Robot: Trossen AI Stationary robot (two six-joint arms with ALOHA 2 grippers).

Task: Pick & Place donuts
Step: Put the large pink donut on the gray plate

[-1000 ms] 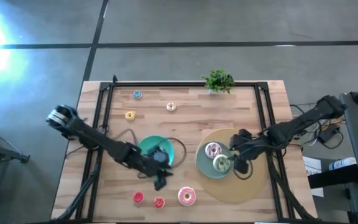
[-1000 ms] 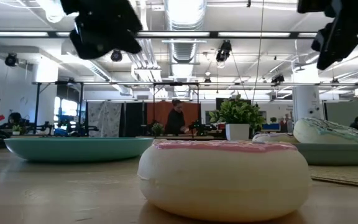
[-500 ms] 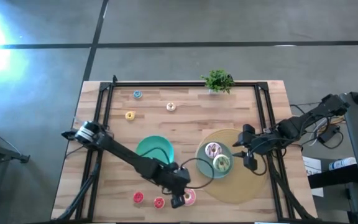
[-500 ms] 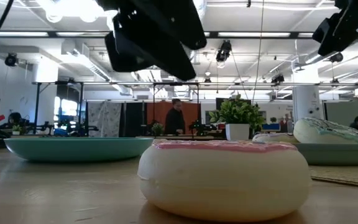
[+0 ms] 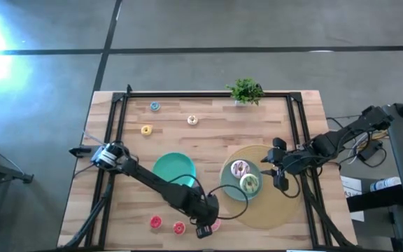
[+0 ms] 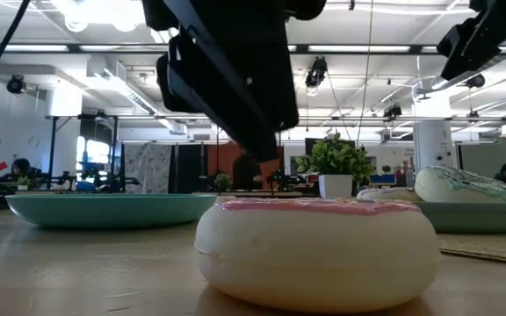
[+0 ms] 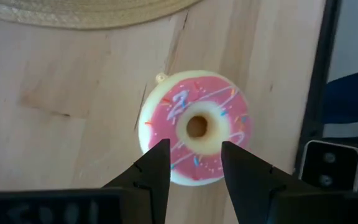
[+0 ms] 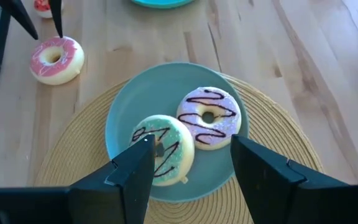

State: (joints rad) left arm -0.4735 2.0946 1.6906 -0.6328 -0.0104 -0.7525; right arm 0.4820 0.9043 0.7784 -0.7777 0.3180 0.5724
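Observation:
A large pink-frosted donut (image 7: 194, 127) lies flat on the wood near the table's near edge (image 5: 214, 224) (image 6: 316, 250). My left gripper (image 7: 194, 158) hangs open just above it, one finger over each side of the ring, apart from it in the low view (image 6: 266, 145). A green donut (image 8: 160, 149) and a white-pink donut (image 8: 209, 118) rest on a teal plate (image 8: 120, 118). My right gripper (image 8: 191, 168) is open, raised by that plate's right side (image 5: 278, 176).
The plate with the donuts sits on a round woven mat (image 5: 275, 210). An empty teal plate (image 5: 173, 168) lies left of it. Two tiny red donuts (image 5: 155, 222) (image 5: 179, 227) lie left of the pink one; blue (image 5: 154, 106), yellow (image 5: 145, 129) and cream (image 5: 192, 120) ones lie far. A plant (image 5: 245, 91) stands at the far edge.
My left gripper has swung from over the empty teal plate toward the near edge and to the right, and now stands over the pink donut. My right gripper has drawn back a little from over the donut plate toward the table's right edge. No donut has moved.

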